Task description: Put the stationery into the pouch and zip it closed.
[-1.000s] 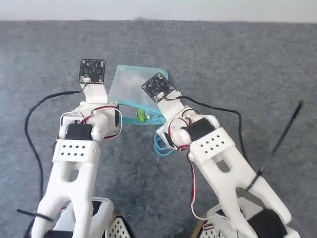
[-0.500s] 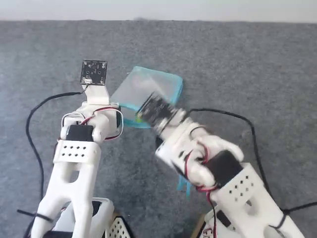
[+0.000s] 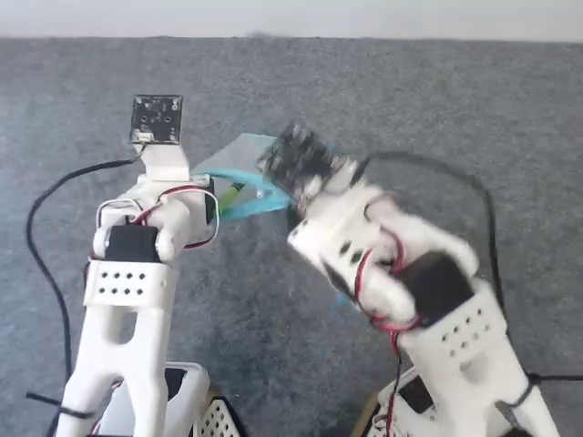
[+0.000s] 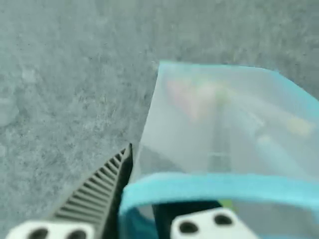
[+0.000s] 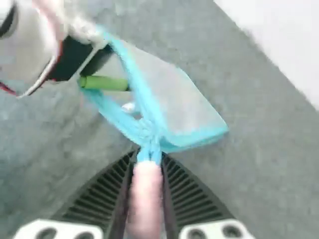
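A translucent pouch [image 3: 235, 160] with blue trim hangs tilted between the two arms. My left gripper [image 4: 143, 190] is shut on the pouch's blue rim [image 4: 214, 183] at one end. In the right wrist view that same left gripper [image 5: 82, 56] holds the far end of the pouch [image 5: 174, 102]. My right gripper [image 5: 145, 167] is shut on a pink tab [image 5: 144, 191] at the blue zip end [image 5: 148, 147]. A green marker [image 5: 103, 82] lies in the pouch's mouth, and it also shows in the high view as a green marker [image 3: 234, 192]. Blurred coloured stationery [image 4: 199, 94] shows through the pouch wall.
The table is covered in grey carpet-like cloth [image 3: 455, 109], open on all sides of the pouch. A white wall strip [image 3: 291, 16] bounds the far edge. A black cable [image 3: 41, 228] loops beside the left arm.
The right arm has swung back and up, pulling the pouch's zip end with it. The pouch has risen off the table and tilted. The left arm has risen slightly, still holding.
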